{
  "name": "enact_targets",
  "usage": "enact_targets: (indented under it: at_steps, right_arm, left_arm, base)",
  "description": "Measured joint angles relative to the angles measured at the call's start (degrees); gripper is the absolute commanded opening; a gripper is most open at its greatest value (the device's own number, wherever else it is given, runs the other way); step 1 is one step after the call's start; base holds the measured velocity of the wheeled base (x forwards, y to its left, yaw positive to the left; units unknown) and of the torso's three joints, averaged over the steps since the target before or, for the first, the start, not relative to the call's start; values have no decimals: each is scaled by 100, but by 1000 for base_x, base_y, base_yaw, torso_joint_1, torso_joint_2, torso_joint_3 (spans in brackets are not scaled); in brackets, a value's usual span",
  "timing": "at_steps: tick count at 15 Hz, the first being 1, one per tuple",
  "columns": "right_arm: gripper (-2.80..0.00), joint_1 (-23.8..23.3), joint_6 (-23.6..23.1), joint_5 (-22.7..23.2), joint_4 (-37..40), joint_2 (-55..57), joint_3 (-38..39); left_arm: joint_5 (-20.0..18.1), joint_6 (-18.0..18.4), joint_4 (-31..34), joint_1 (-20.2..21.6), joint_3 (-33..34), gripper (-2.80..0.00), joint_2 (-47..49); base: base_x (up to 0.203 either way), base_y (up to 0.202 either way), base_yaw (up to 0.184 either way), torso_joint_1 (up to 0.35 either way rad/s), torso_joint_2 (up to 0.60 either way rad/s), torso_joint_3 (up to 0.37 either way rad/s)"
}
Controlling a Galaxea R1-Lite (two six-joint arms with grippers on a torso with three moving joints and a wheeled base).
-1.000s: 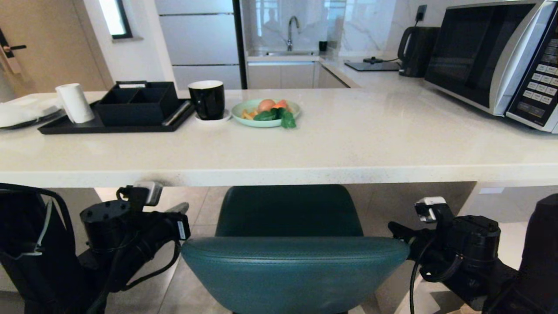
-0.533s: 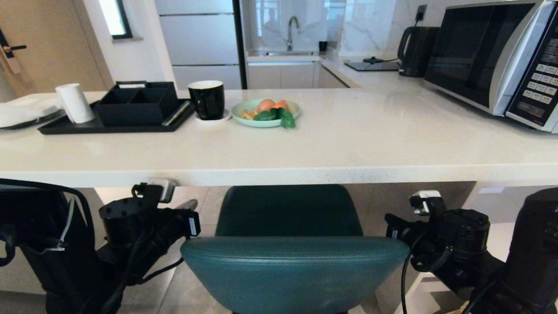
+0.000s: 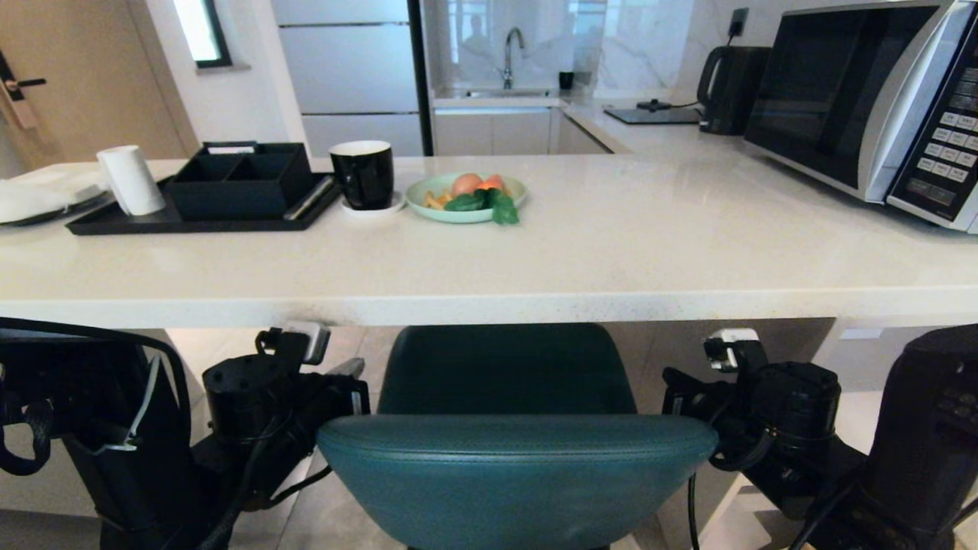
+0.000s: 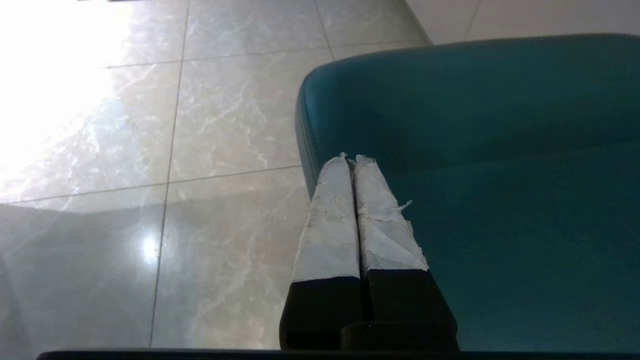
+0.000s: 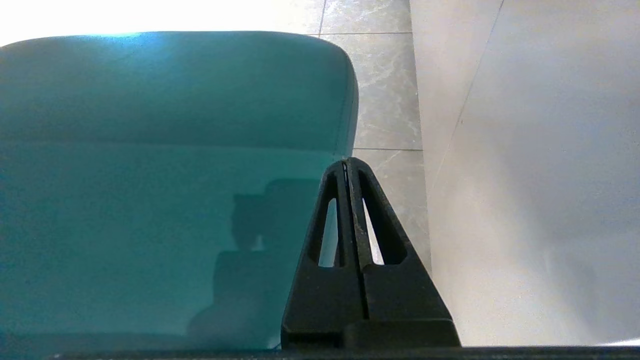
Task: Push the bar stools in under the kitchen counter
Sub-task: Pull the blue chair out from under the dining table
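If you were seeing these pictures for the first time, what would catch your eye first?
The teal stool fills the near middle, its seat partly under the white counter. The left hand and right hand, both shut, sit at either side of its backrest. On the counter stand a microwave at the far right and a plate of food near the middle.

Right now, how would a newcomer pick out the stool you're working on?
Find the long white counter. Directly before its near edge stands the stool, its seat partly under the top. It is the only teal leather seat, rounded and low-backed.
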Motion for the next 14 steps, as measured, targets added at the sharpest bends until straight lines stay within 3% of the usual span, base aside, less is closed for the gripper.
enact_targets:
  at_steps: [9,14]
  right_arm:
    - [-280,570,66,-198,36,-438,691]
    - [-280,629,165,-260,4,-460,694]
  left_arm:
    - [-9,-6,-2,35,28,-280,55]
    - [-17,-9,-2,-9,150,-280,44]
  base:
    - [0,0,0,0,0,0]
    - [0,0,0,0,0,0]
